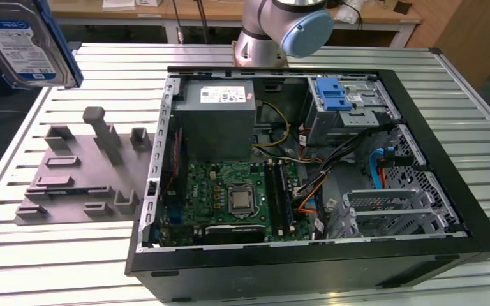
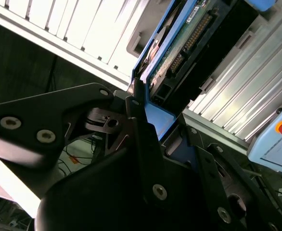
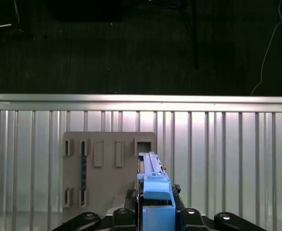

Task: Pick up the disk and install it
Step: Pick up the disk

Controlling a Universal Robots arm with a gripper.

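Slatted metal surface (image 1: 58, 268) | disk (image 1: 20, 41) held aloft at 10 o'clock in the exterior view | grey fixture plate (image 1: 74, 185) at 8 o'clock | open computer case (image 1: 296, 271) from centre to 4 o'clock | hand (image 3: 155, 214) clamped on disk's blue frame, first wrist view

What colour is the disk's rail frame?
Blue. The disk frame shows best in the first wrist view.
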